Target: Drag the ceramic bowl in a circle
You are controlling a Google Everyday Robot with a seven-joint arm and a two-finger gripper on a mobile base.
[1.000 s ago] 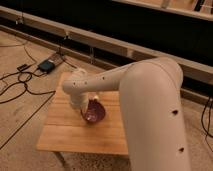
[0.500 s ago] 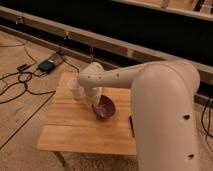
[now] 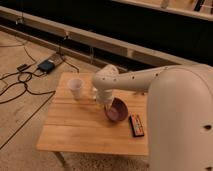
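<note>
- arm (image 3: 185, 115) bulk fills the near right, bent over the counter (image 3: 75, 131) so that its wrist comes down from above.
- a dark flat slab (image 3: 136, 125) lies just beside the bowl on its near-right side; i judge a wide sweep could knock it.
- the ceramic bowl (image 3: 118, 111) sits right of the counter's middle, with bare wood to its left for the circle.
- the tool (image 3: 103, 98) is at the bowl's far-left rim, probably set there to tow it by the edge; i cannot tell whether it is spread or pinching.
- a white cup (image 3: 76, 88) stands beyond, apart from the bowl but near the likely path.
- cables (image 3: 20, 85) and a power box (image 3: 46, 65) lie on the floor behind.
</note>
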